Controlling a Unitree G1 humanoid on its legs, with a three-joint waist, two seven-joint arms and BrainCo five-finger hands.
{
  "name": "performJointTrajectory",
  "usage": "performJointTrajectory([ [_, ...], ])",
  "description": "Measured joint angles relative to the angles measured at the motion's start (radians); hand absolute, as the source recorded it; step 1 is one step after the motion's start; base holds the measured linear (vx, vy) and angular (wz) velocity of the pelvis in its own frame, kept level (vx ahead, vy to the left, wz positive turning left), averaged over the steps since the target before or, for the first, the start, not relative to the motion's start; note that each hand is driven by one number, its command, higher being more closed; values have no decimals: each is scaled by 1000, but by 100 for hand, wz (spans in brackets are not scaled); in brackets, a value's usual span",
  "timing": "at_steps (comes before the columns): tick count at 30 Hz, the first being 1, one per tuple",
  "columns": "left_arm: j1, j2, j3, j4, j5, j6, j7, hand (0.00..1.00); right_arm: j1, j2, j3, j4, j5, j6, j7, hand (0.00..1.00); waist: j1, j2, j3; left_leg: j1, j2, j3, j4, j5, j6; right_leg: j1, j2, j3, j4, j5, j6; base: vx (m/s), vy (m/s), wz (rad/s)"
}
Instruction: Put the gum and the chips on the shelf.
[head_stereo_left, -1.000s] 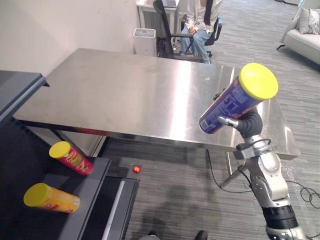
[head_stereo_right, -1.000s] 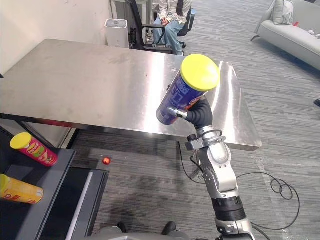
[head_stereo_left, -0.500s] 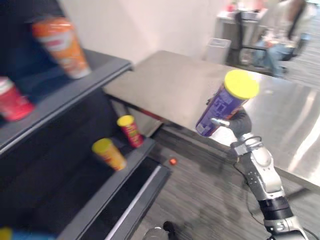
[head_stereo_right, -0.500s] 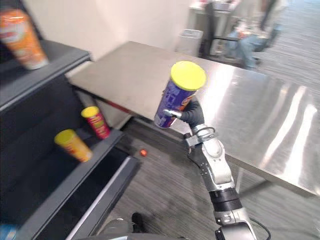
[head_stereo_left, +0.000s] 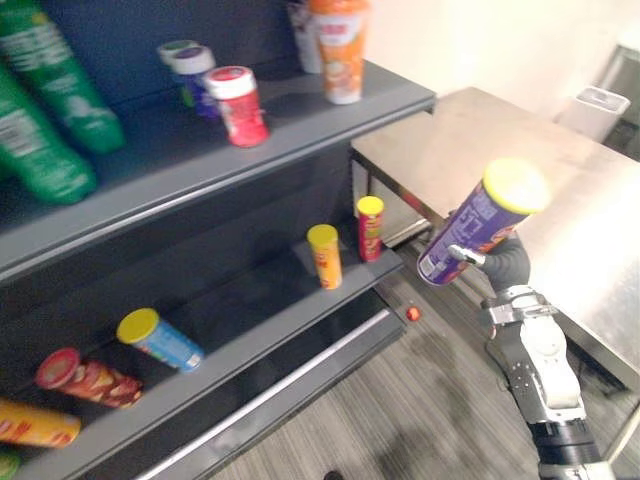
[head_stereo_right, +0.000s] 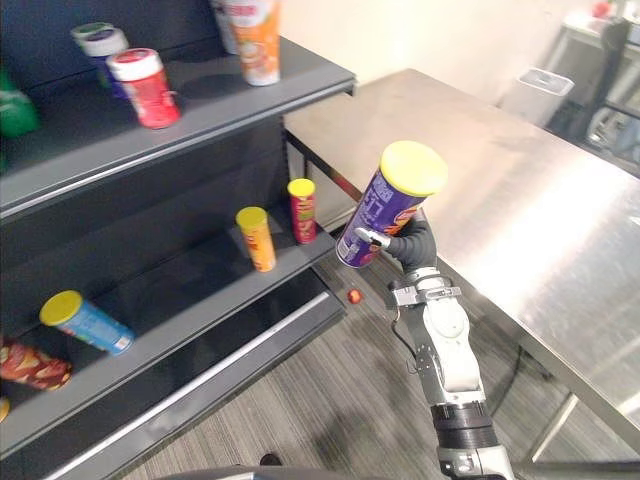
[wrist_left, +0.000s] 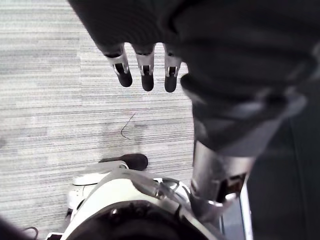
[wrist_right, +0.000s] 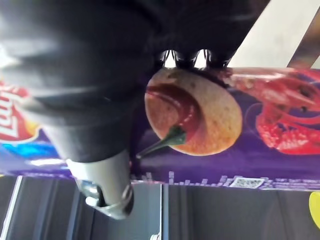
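A purple chips can (head_stereo_left: 478, 222) is gripped by the right hand (head_stereo_right: 413, 246), fingers curled round its lower part. It is held tilted, yellow lid uppermost, in the air off the right end of the shelf (head_stereo_left: 300, 115), apart from it. On the shelf's lower board a yellow can (head_stereo_left: 324, 256) and a red can (head_stereo_left: 370, 227) are stood upright. The left hand (wrist_left: 145, 67) is seen with fingers straight, nothing held.

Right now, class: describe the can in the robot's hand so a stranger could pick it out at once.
Between the dark shelf and the steel table, the right hand holds a chip can aloft, tilted. The yellow-lidded cans on the lower shelf are yellow, red and blue; this one is purple.
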Motion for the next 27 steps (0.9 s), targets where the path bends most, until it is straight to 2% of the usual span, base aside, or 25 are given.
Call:
performJointTrajectory([
  [2, 0, 2, -1, -1, -5, -11, -1, 0, -2, 4, -5, 0, -1, -11, 1, 100, 8, -4, 2, 8, -11, -3, -1, -3, 2, -7, -40, 10, 61, -5, 0, -19, 55, 2],
  [4, -1, 6, -13, -1, -5, -15, -5, 0, 1, 3, -9, -1, -1, -27, 4, 100, 9, -5, 3, 5, -22, -10, -4, -35, 6, -35, -91, 30, 156, -19, -12, -23, 81, -1],
  [5, -4, 18, -25, -1, -7, -14, -6, 0, 6, 2, -9, -1, -1, -27, 9, 100, 8, -15, 12, 2, -36, -23, -6, -47, 6, -58, -135, 66, 233, -19, -20, -60, 81, 19],
  [6, -8, 35, -45, -1, -9, -8, -5, 0, 19, 2, -12, -1, 0, -28, 20, 100, -2, -30, 24, 1, -48, -45, -5, -50, 11, -89, -157, 172, 284, -12, -32, -66, 58, 36],
  [7, -13, 42, -51, -2, -18, -5, -4, 0, 32, 3, -16, -2, 0, -28, 28, 100, -9, -36, 29, -1, -49, -64, 0, -51, 11, -107, -151, 250, 295, -8, -42, -27, -8, 71],
  [8, -21, 57, -58, -5, -41, 12, -4, 0, 64, 3, -26, -5, 0, -28, 36, 100, -23, -34, 33, -12, -44, -126, 4, -48, 9, -145, -94, 428, 279, -30, -42, 23, -56, 92],
  [10, -43, 68, -59, -13, -46, 39, -6, 0, 118, 3, -49, -26, 0, -29, 41, 100, -41, -37, 34, -50, -27, -221, 23, -42, 8, -169, 34, 663, 196, -82, -14, 47, -54, 127],
  [11, -55, 69, -56, -13, -44, 50, -10, 0, 137, 3, -55, -45, 0, -30, 43, 100, -40, -42, 35, -65, -27, -257, 28, -37, 1, -177, 81, 753, 145, -93, 2, 45, -18, 110],
  [13, -64, 74, -59, -13, -46, 57, -15, 0, 145, 3, -53, -59, 0, -34, 51, 100, -40, -47, 37, -86, -29, -301, 40, -33, -6, -176, 122, 837, 78, -91, 6, 46, 1, 84],
  [14, -65, 74, -59, -13, -46, 57, -16, 0, 145, 3, -52, -62, 1, -36, 55, 100, -39, -52, 38, -87, -30, -309, 40, -30, -10, -172, 130, 856, 57, -89, 10, 64, -4, 91],
  [16, -63, 81, -57, -16, -52, 57, -20, 0, 145, 3, -50, -62, 1, -41, 74, 100, -37, -72, 38, -101, -35, -338, 44, -16, -32, -139, 137, 858, -42, -55, 61, 75, -40, 93],
  [17, -62, 83, -57, -20, -64, 57, -21, 0, 144, 3, -50, -62, 2, -41, 78, 100, -36, -79, 39, -103, -38, -352, 49, -11, -38, -120, 137, 844, -74, -47, 73, 87, -85, 76],
  [19, -44, 83, -41, -41, -77, 45, -23, 0, 135, 4, -38, -56, 5, -41, 93, 100, -8, -98, 40, -104, -51, -364, 57, 0, -30, -80, 136, 814, -166, -25, 83, 88, -117, 37],
  [20, -44, 83, -37, -41, -77, 40, -22, 0, 130, 3, -35, -54, 7, -42, 95, 100, -4, -104, 40, -104, -55, -370, 56, 4, -29, -72, 136, 807, -178, -29, 88, 79, -153, 22],
  [21, -45, 71, -37, -42, -77, 32, -21, 0, 107, 4, -34, -31, 11, -43, 97, 100, -2, -87, 41, -102, -42, -382, 49, 18, -35, -61, 153, 788, -191, -30, 90, 72, -171, 17],
  [23, -40, 60, -30, -41, -75, 30, -21, 0, 82, 3, -29, 4, 11, -43, 91, 100, -1, -66, 39, -97, -25, -391, 19, 47, -39, -63, 174, 773, -199, -33, 85, 58, -159, 12],
  [24, -38, 54, -26, -41, -75, 30, -20, 0, 77, 3, -27, 15, 10, -43, 87, 100, -4, -64, 41, -95, -21, -398, 4, 56, -44, -61, 181, 765, -203, -33, 84, 52, -136, 21],
  [25, -37, 43, -13, -42, -74, 29, -20, 0, 71, 3, -26, 45, 10, -41, 76, 100, -8, -48, 47, -83, -10, -408, -14, 72, -50, -48, 196, 751, -209, -33, 84, 34, -108, 17],
  [27, -29, 35, -6, -47, -71, 24, -17, 0, 69, 3, -15, 66, 7, -36, 63, 100, -7, -47, 47, -80, 3, -408, -16, 75, -56, -44, 207, 750, -212, -33, 84, 24, -100, 2],
])
